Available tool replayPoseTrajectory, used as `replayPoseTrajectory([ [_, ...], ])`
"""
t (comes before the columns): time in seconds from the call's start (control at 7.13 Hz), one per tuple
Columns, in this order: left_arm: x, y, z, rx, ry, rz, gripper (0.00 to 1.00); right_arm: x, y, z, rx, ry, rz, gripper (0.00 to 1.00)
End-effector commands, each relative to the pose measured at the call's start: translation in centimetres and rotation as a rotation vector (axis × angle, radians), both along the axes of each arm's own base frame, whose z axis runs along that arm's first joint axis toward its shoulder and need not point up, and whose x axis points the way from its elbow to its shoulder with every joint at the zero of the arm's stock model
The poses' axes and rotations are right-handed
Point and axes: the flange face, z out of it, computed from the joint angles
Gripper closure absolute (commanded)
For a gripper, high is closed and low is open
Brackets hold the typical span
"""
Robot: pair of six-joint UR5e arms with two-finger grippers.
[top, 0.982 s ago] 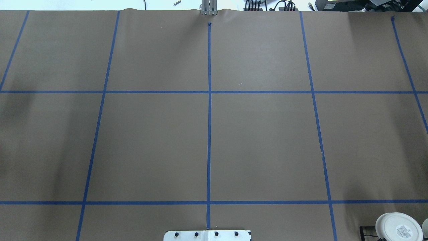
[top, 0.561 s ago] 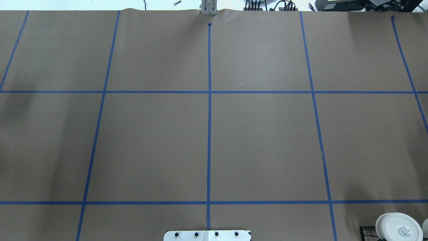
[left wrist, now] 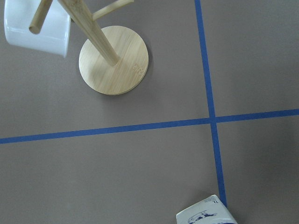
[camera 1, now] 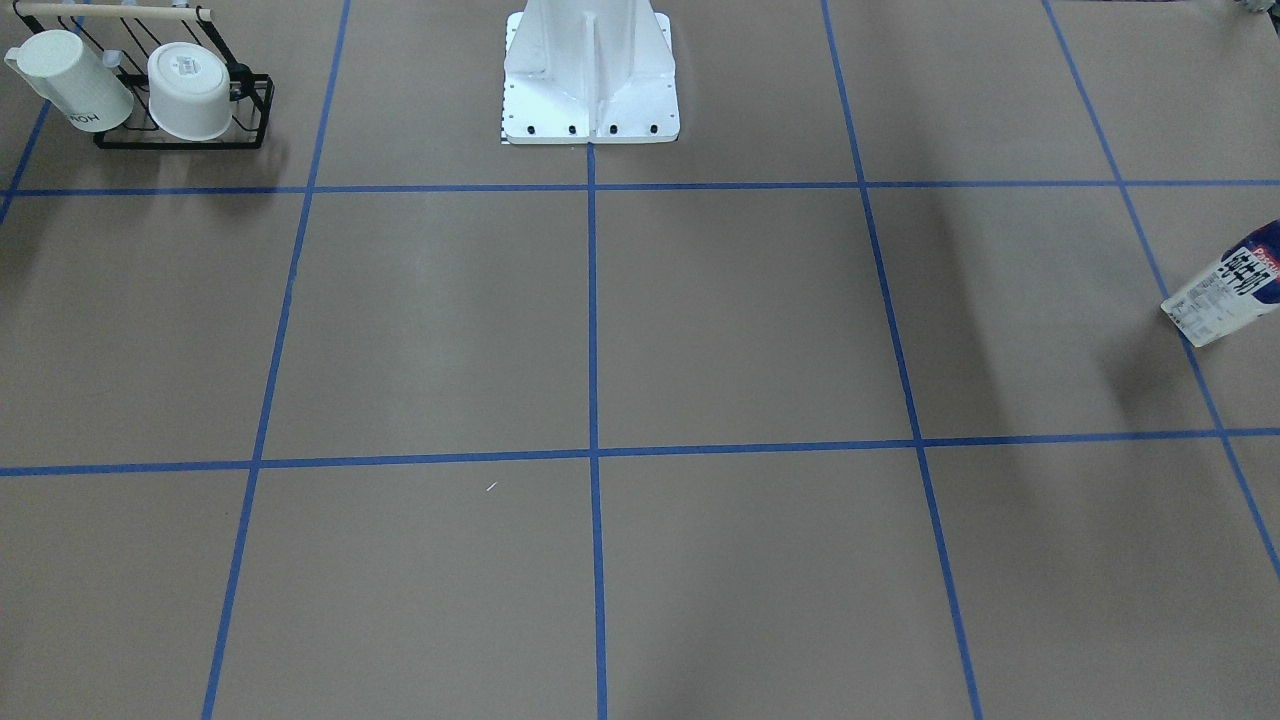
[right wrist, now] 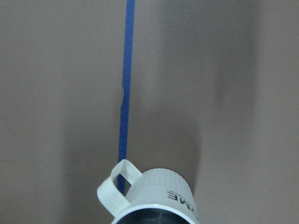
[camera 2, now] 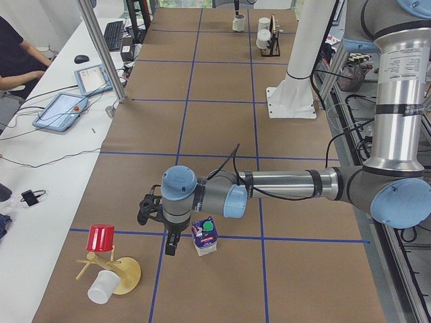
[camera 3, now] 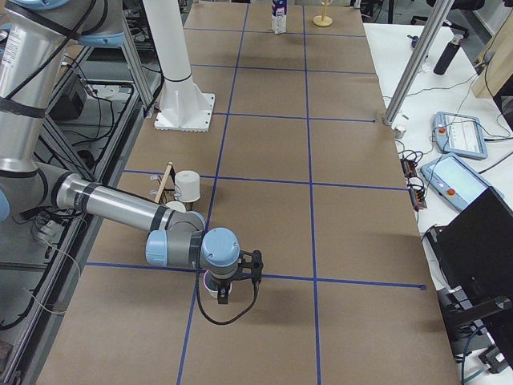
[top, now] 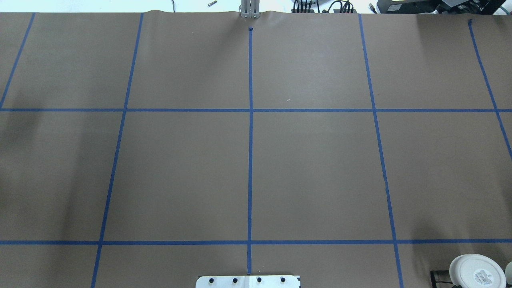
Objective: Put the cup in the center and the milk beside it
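Right gripper (camera 3: 223, 293) hangs directly over the cup (right wrist: 154, 196), a white loop-handled mug standing upright at the table's right end, against a blue tape line (right wrist: 125, 93). Judged a pre-grasp pose, wrist camera looking straight down for alignment. Left gripper (camera 2: 170, 245) hangs well above the table, over the upright milk carton (camera 2: 204, 237), probably staged for a grasp. Finger opening on either gripper: cannot tell. Neither item is at the centre yet
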Motion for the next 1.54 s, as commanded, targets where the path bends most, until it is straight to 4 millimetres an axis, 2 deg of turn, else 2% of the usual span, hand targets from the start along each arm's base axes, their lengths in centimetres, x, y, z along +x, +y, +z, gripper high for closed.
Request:
replayPoseTrajectory([
  [0.0,0.0,-0.1,-0.2,0.006,0.000,0.000,0.02,0.0,0.3,1.8,-0.017,0.004,-0.014,0.00],
  [0.28,0.0,-0.1,-0.2,0.005,-0.001,0.001,0.02,0.0,0.2,2.8,-0.020,0.002,-0.027,0.03],
  [0.42,0.0,0.0,-0.1,0.003,0.000,0.001,0.02,-0.1,0.6,3.7,-0.031,-0.004,-0.036,0.66],
  [0.56,0.0,-0.1,-0.2,0.006,-0.001,0.001,0.02,-0.1,0.7,3.7,-0.006,-0.010,-0.060,1.00],
  [0.84,0.0,-0.1,-0.2,0.005,-0.001,0.001,0.02,-0.4,-0.4,3.2,0.012,-0.018,-0.072,1.00],
  [0.98,0.0,0.0,-0.1,0.004,-0.001,0.002,0.02,-0.5,-1.1,2.4,0.028,-0.032,-0.068,1.00],
  [1.12,0.0,0.0,-0.1,0.004,0.001,0.001,0.02,-1.0,-2.0,0.8,0.047,-0.093,-0.055,1.00],
  [1.26,0.0,0.0,-0.2,0.005,0.001,0.001,0.02,-1.1,-4.5,-1.8,0.086,-0.110,-0.045,1.00],
  [1.4,0.0,-0.1,-0.2,0.006,-0.001,0.001,0.02,-1.3,-8.2,-5.1,0.100,-0.117,-0.015,1.00],
])
